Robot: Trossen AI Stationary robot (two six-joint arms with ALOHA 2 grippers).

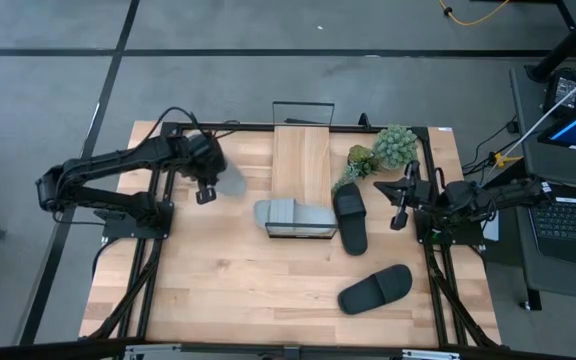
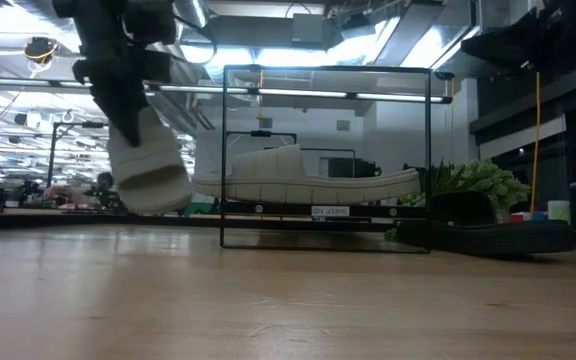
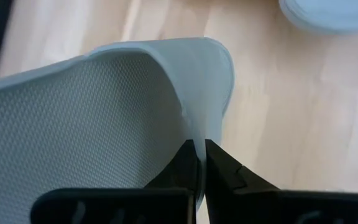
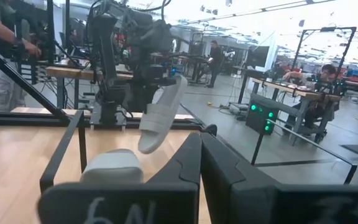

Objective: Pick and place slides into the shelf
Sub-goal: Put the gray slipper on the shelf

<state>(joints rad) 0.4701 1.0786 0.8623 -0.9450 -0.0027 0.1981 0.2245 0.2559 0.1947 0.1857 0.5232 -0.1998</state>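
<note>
My left gripper (image 1: 208, 190) hangs over the table's left part, shut on a light grey slide (image 2: 148, 165), which also shows in the high view (image 1: 231, 181). The shelf (image 1: 303, 160) stands at the table's middle. A second grey slide (image 2: 308, 182) lies inside its wire frame, on a low tier above the tabletop. One black slide (image 1: 350, 218) lies flat just right of the shelf, and another (image 1: 375, 289) lies toward the near right. My right gripper (image 4: 199, 152) waits shut at the right edge, pointing level, with nothing in it. My left gripper pinches the slide's thin side edge (image 3: 194, 134) between its two fingers, close to one rounded end. The fingers come from above, slanting down. The slide hangs below them, tilted with its free end (image 4: 148, 144) lowest, clear of the table.
A green potted plant (image 1: 386, 148) stands behind the black slide, right of the shelf. The shelf's black frame (image 2: 226, 160) stands upright between the held slide and the table's right half. Bare wood (image 1: 218, 280) lies near the front left.
</note>
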